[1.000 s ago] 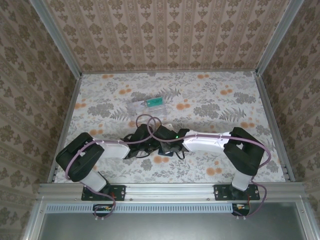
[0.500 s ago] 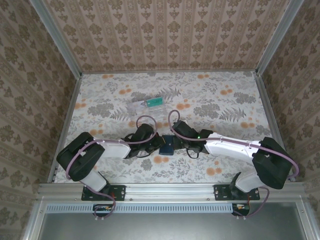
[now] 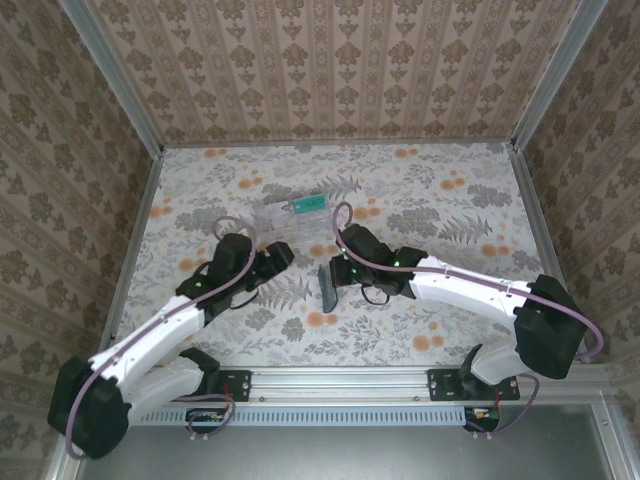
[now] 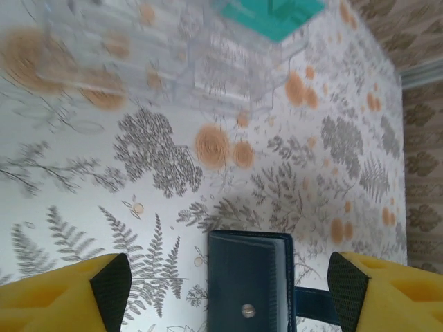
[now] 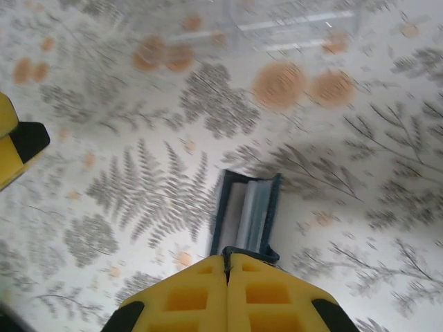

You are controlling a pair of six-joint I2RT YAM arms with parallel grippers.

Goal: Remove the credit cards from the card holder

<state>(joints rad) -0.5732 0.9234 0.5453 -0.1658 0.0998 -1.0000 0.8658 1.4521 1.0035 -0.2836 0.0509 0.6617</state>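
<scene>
Card holder [image 5: 246, 214] | right claw [image 5: 227, 257] pinches its near edge | left claw [image 4: 228, 287] wide, empty, apart

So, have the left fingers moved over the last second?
Yes. The left fingers have swung away from the wallet, up toward the clear box, which stayed put.

the card holder [image 5: 246, 211] is set between the left hand [image 3: 285, 256] and right hand [image 5: 226, 259]; beyond both, a box [image 3: 285, 215] is placed, credit card [image 4: 273, 10] inside.

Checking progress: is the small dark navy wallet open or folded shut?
Partly open: the navy wallet gapes, grey-blue inside showing, right claw shut on its edge.
</scene>
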